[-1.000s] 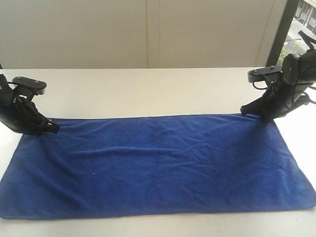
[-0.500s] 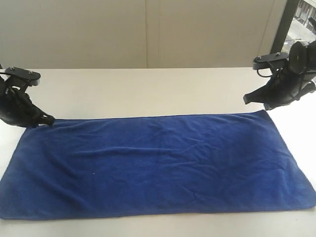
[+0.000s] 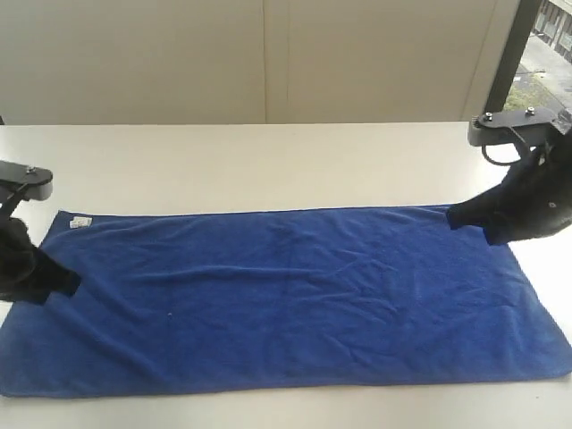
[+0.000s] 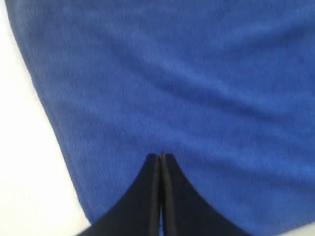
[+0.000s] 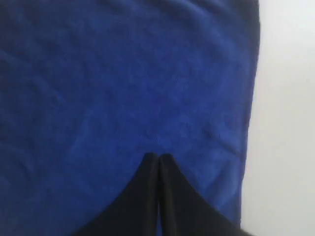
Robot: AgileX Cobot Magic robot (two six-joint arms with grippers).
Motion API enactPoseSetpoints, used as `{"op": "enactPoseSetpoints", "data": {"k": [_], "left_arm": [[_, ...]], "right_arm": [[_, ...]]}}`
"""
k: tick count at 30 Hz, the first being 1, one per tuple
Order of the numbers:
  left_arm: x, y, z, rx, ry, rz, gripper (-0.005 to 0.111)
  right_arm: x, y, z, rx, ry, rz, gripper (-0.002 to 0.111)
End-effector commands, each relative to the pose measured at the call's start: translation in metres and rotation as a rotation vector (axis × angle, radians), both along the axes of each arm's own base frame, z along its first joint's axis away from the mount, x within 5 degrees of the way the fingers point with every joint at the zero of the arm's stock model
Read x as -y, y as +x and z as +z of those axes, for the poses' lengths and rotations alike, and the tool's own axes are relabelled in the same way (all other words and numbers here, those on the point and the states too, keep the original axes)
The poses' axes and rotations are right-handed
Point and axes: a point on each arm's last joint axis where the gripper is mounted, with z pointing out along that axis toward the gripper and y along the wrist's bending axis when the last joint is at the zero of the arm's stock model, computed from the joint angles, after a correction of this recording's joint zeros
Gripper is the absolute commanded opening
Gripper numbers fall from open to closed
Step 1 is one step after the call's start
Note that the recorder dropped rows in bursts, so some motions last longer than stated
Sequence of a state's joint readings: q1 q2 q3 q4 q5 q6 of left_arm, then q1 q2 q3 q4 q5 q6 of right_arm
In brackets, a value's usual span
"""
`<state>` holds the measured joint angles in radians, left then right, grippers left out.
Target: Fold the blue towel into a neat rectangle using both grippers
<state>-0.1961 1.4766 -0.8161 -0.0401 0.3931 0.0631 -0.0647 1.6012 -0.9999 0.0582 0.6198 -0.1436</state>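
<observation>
A blue towel is spread flat along a white table, with its white tag at the far left corner. The left gripper is seen over the towel's left end, and the right gripper at its far right corner. Both pairs of jaws are pressed together. The tips do not touch the cloth.

Lab-like rm: plain white table, window.

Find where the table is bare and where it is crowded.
Bare: the wide table strip between the blue towel and the wall; a thin strip along its near edge. Crowded: both towel ends, by the left gripper and right gripper.
</observation>
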Motion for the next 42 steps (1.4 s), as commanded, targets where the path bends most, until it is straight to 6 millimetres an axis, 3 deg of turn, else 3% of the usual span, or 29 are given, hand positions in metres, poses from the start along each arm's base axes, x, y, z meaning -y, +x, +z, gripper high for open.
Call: {"op": "enactPoseSetpoints", "data": {"k": [1,6,10,27,35,42], "left_arm": [[-0.007,-0.04,-0.002,0.025,-0.036,0.065,0.0],[-0.009,-0.06,-0.015,0.001,-0.066,0.1,0.0],[-0.006,-0.067,-0.028,0.029,-0.078,0.099,0.0],[-0.001,-0.066,-0.052,-0.003,-0.047,0.066,0.0],[-0.002,-0.065,-0.057,-0.019,-0.019,0.043,0.0],[-0.018,-0.066,-0.059,-0.067,-0.019,0.141,0.0]], "right_arm": [[-0.01,-0.044,-0.009,-0.049,0.015,-0.037,0.0],[-0.006,-0.077,-0.032,-0.122,-0.028,-0.103,0.0],[-0.006,-0.087,-0.046,-0.118,-0.015,-0.122,0.0],[0.004,-0.093,-0.058,-0.035,-0.094,-0.23,0.0],[0.004,-0.089,-0.085,-0.141,-0.096,-0.224,0.0],[0.004,-0.089,-0.1,-0.21,-0.102,-0.22,0.0]]}}
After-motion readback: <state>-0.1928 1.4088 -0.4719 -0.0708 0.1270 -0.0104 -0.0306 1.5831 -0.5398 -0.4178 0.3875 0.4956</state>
